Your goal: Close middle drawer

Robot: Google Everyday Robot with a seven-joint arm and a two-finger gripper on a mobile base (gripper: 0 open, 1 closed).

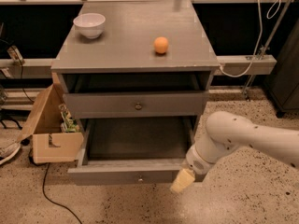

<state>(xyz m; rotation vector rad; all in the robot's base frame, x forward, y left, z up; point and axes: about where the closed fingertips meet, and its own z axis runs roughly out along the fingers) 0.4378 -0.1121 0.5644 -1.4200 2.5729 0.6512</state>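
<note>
gripper (183,180) low at front right of grey cabinet (135,41), against or just beside right end of middle drawer (117,175) front; whether clenched or released: cannot tell. drawer juts far out of cabinet. step: setting up push. next: press front squarely inward.

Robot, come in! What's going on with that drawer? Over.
Gripper low, at the middle drawer's front right corner. Middle drawer pulled far out, not yet closed. No obstruction visible in its path.
</note>
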